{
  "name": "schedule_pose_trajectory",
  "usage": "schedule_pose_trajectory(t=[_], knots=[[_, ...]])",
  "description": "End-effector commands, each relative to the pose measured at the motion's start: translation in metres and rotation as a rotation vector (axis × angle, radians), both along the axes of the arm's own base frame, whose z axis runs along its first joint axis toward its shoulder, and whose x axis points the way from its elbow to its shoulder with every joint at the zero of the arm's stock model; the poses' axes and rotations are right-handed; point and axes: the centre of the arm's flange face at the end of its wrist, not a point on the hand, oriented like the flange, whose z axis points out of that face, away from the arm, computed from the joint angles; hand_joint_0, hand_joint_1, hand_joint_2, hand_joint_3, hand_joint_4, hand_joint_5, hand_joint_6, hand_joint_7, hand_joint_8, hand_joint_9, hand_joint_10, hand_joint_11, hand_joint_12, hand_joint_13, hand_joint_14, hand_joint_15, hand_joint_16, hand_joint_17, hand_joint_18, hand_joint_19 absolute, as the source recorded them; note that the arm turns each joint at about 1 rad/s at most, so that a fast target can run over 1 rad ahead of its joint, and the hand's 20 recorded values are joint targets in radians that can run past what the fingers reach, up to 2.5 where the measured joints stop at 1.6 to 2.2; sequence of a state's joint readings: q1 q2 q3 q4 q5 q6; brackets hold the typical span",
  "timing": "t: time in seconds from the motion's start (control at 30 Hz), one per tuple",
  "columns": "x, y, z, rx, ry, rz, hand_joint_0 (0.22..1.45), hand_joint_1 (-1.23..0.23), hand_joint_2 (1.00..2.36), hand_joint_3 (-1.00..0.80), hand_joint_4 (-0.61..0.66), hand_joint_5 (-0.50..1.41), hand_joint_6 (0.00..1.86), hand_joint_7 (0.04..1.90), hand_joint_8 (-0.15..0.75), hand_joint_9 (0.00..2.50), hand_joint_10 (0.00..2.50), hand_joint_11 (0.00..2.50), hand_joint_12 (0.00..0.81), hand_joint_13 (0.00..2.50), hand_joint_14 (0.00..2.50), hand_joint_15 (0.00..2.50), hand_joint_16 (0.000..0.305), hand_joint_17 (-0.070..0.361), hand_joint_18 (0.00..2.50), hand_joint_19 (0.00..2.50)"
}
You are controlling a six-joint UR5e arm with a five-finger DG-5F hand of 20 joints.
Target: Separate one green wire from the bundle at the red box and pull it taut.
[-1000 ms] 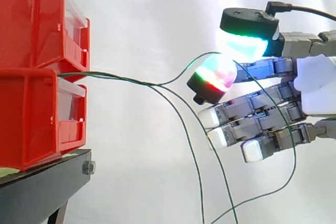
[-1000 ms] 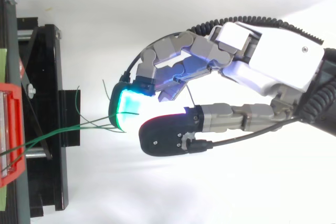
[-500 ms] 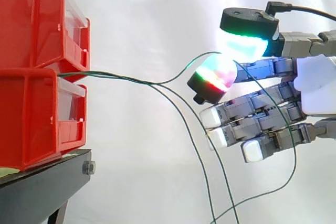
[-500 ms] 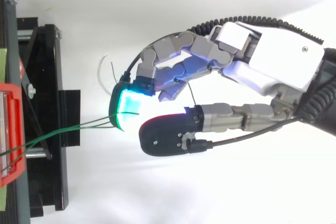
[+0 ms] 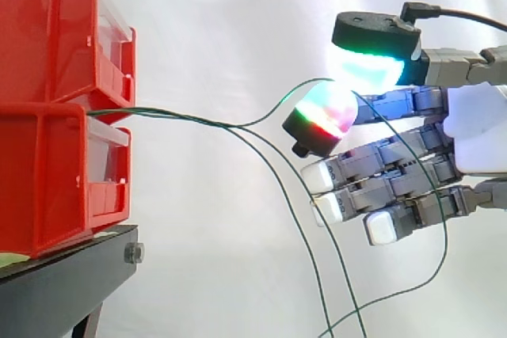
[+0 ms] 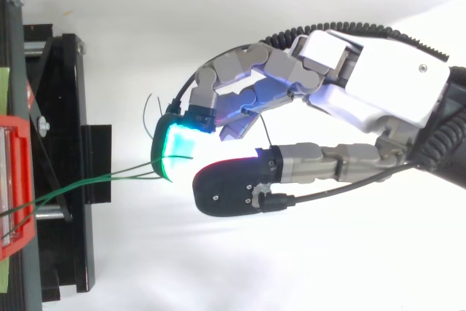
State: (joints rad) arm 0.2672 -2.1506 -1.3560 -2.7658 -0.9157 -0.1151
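White curtain (image 5: 238, 21), glossy red bins (image 5: 47, 116), padded fingers (image 5: 321, 120) seemingly pinching thin green wire (image 5: 261, 121)

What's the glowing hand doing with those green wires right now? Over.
Hand pinching one green wire between glowing pads. Wire curved toward red box, not yet taut. Other wires hang loose below.

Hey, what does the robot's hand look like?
The hand has a white palm shell and grey segmented fingers. Its fingertips are thick pads: one glows red and green, one cyan-green under a black cap, the others white.
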Motion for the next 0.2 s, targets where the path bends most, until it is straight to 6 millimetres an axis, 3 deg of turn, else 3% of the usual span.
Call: schedule_pose_trajectory(t=[0.0,0.17], knots=[[0.0,-0.0002,0.0,0.0,0.0,0.0,0.58,-0.73,1.01,-0.03,0.02,-0.11,0.93,1.02,0.289,0.82,0.02,0.5,0.369,0.7,0.02,0.42,0.06,0.134,0.73,0.59],[0.0,-0.0002,0.0,-0.001,0.001,0.0,0.58,-0.73,1.02,-0.03,0.02,-0.11,0.93,1.02,0.288,0.82,0.02,0.5,0.368,0.7,0.02,0.42,0.059,0.134,0.72,0.59]])
